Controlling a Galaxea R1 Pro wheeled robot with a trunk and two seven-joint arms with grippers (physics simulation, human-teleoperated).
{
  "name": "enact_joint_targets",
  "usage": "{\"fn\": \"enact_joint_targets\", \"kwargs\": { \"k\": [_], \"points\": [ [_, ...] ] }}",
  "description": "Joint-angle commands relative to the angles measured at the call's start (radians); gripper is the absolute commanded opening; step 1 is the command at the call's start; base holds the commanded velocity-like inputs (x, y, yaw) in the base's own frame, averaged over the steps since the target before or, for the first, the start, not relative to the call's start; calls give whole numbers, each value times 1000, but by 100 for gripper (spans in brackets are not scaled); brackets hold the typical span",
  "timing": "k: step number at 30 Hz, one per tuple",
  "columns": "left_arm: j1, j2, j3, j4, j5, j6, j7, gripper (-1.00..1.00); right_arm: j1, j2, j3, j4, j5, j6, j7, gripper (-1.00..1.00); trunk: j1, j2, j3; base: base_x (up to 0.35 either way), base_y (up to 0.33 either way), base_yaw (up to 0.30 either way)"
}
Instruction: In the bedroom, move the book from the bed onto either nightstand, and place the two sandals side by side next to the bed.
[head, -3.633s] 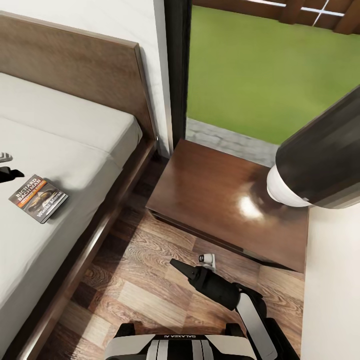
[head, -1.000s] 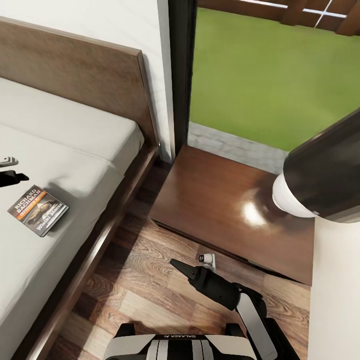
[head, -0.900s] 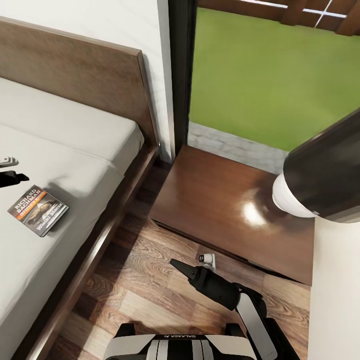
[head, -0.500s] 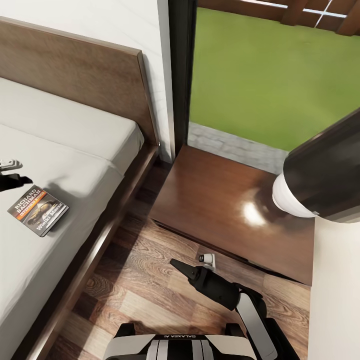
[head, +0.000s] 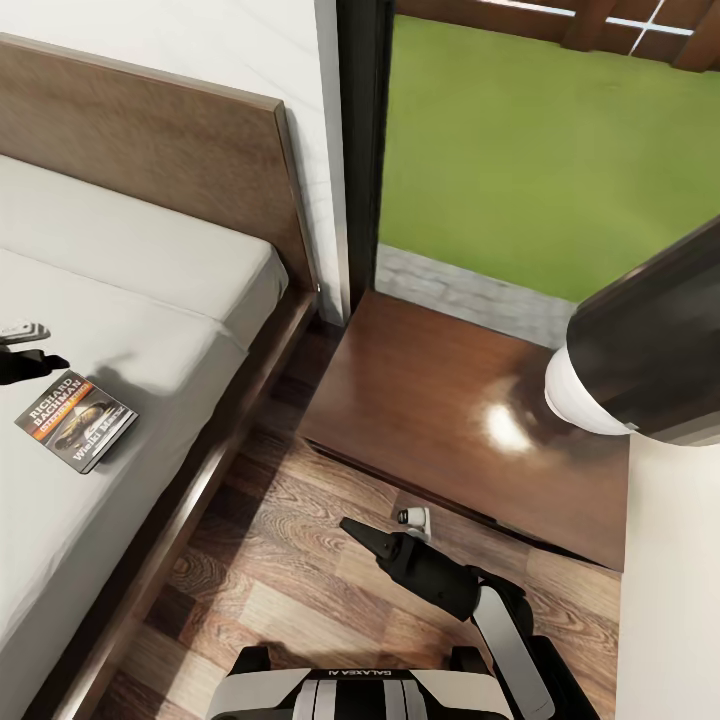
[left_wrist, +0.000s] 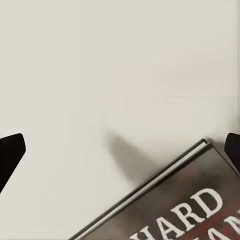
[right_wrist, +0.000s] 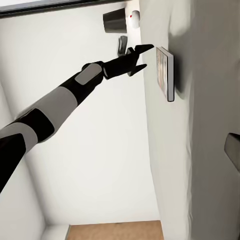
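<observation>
So far nothing is being carried: the book (head: 77, 419) is lying flat on the bed (head: 150, 260), I am hovering my left gripper (right_wrist: 139, 58) just beside it, jaws spread and empty, and the nightstand (head: 440, 400) is waiting with just a lamp on it.

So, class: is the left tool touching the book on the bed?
Apart. In the left wrist view, the left tool has bare mattress between its fingertips and the book, whose corner lies between them untouched.
</observation>
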Motion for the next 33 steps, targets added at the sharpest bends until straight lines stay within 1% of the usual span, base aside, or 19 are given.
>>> {"fn": "enact_joint_targets", "kwargs": {
  "k": [1,15,33],
  "points": [
    [-1,0,8,-1,-10,2,-7,100,0,0,0,0,-6,6,-1,100,0,0,0,0,0,0],
    [-1,13,8,4,-10,-2,-7,100,0,0,1,0,-6,6,-1,100,0,0,0,0,0,0],
    [12,14,8,18,-10,-4,-7,100,0,0,1,0,-6,6,-1,100,0,0,0,0,0,0]
  ]
}}
